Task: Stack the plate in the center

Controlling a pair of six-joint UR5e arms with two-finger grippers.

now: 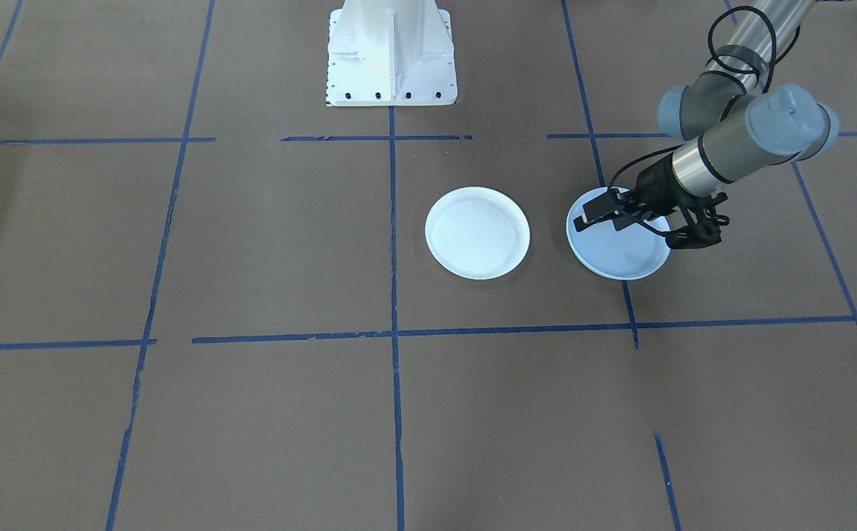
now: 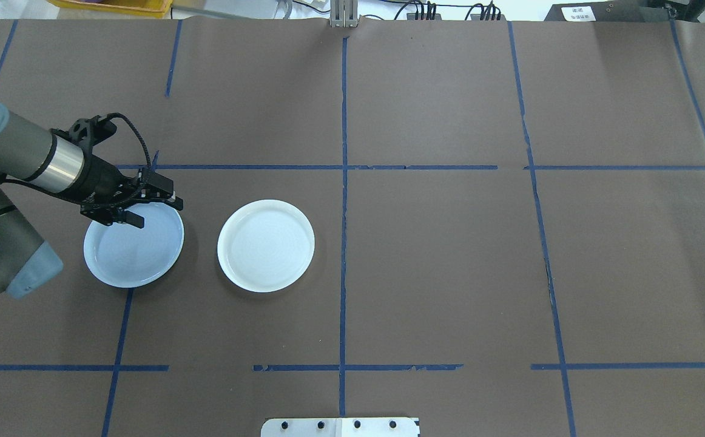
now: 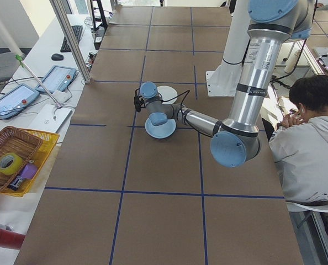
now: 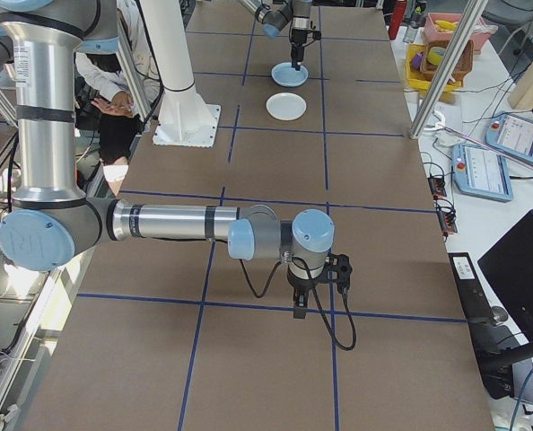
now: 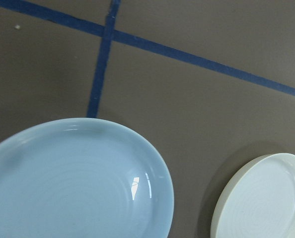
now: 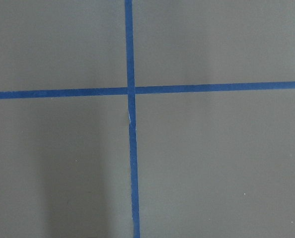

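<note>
The pale-blue center plate (image 2: 128,255) (image 1: 624,254) lies flat on the brown table in the robot's left half. My left gripper (image 2: 153,210) (image 1: 605,217) hovers open over the plate's far rim, one finger inside the rim and one near its edge. The left wrist view shows this plate (image 5: 78,183) close below, with no fingers in frame. A brighter white plate (image 2: 266,244) (image 1: 477,232) (image 5: 266,203) sits apart from it, nearer the table's middle. My right gripper (image 4: 301,305) points down over a tape crossing far from both plates; whether it is open or shut I cannot tell.
Blue tape lines (image 2: 343,182) divide the table into squares. The white robot base (image 1: 391,55) stands at the near edge. A seated person (image 3: 313,149) is beside the table. A yellow basket (image 3: 15,160) and tablets (image 3: 56,79) lie on a side bench.
</note>
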